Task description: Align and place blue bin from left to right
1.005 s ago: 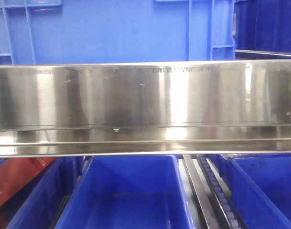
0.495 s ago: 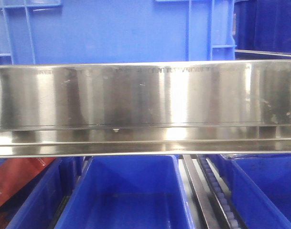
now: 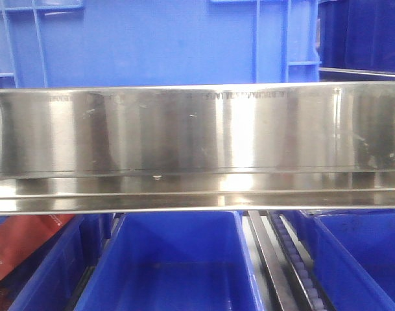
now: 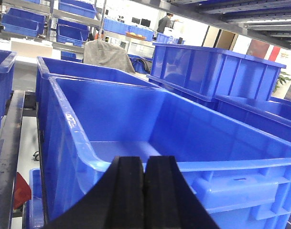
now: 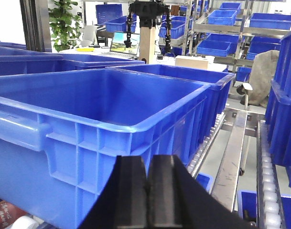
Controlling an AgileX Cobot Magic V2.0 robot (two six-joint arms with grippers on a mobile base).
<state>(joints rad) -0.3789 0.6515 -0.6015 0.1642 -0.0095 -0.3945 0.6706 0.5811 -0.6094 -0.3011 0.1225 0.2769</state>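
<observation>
Judging from these three views, the placement looked early or mid-way: neither arm had hold of the blue bin (image 3: 165,42), and nothing showed it lined up with its neighbours.

Front view: the bin sat on the upper level behind the steel rail (image 3: 197,129), filling most of the top edge of the view. Broad smooth flat wall, bright blue, vertical and horizontal ribs toward its left and right corners. No damage visible. Its base was hidden by the rail, so how it sat on its support was not visible. Below the rail were open blue trays (image 3: 174,265) and a roller track (image 3: 294,259) between them.

Left gripper (image 4: 144,174): black fingers pressed together, nothing between them. It sat just short of the near rim of an open blue bin (image 4: 150,129), apparently not touching. Bin empty, rounded lip, handle recess on the near wall.

Right gripper (image 5: 146,179): fingers also closed on nothing, just in front of the ribbed near wall of a blue bin (image 5: 88,119). Contact could not be confirmed. Roller track (image 5: 267,167) ran along the right.

Could not tell for sure whether both wrist views showed the same bin as the front view.

Left to do, by my read: engage the bin, shift it rightward, square it against the row.
</observation>
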